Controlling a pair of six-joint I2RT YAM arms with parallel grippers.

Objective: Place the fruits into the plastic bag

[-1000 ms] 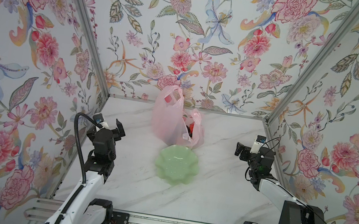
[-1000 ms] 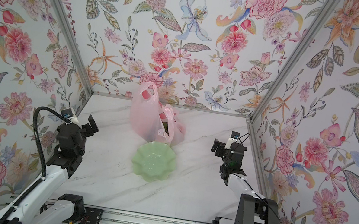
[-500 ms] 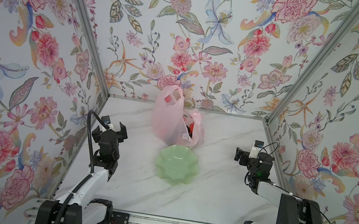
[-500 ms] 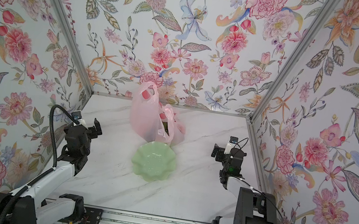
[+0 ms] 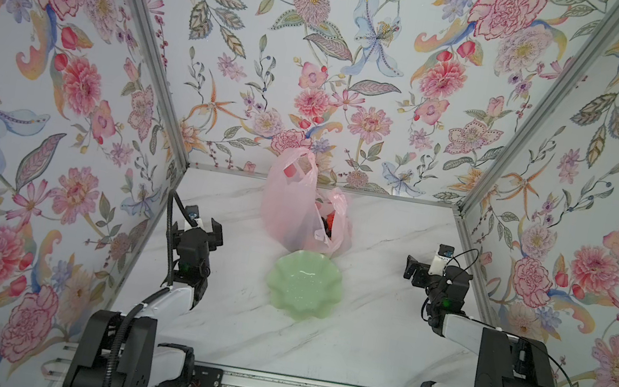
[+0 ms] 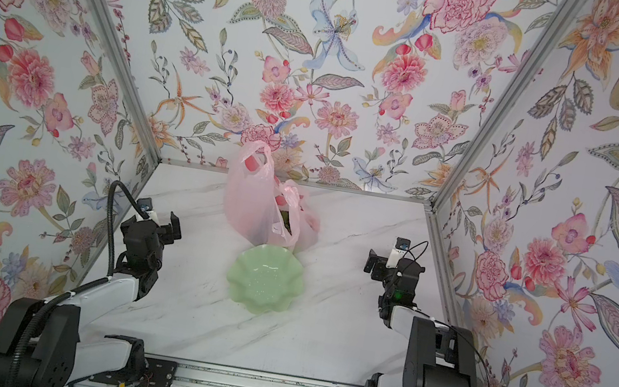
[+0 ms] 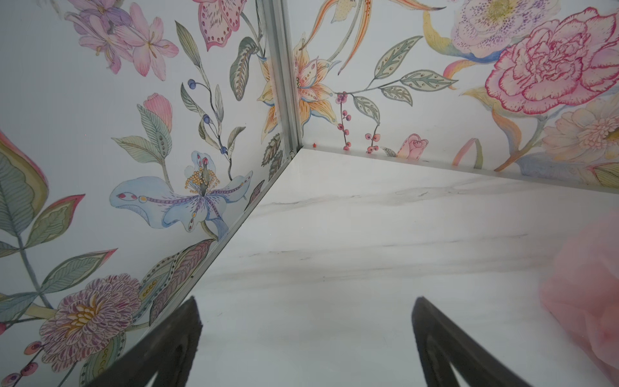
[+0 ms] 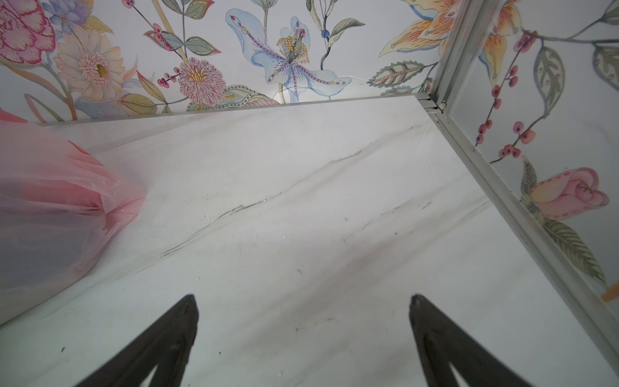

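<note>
Status: fruits look bagged. Red and dark shapes show in the mouth of the plastic bag. The bag stands slumped just behind the green dish, its base touching or nearly touching the dish's far rim. Can't count pieces through the film.

Dish is empty in both top views, and there's no loose fruit on the marble table around it.

Arms:
- **Left:** left gripper is well off to the dish's left, jaws spread wide. Its wrist view shows only bare tabletop between the fingers.
- **Right:** right gripper is well off to the dish's right, equally wide and empty.
- Neither touches the bag or the dish.

My read: placing is done and the left arm is still moving, the right nearly still. Nothing is left unless a piece hides behind the bag, which these views can't rule out.
</note>
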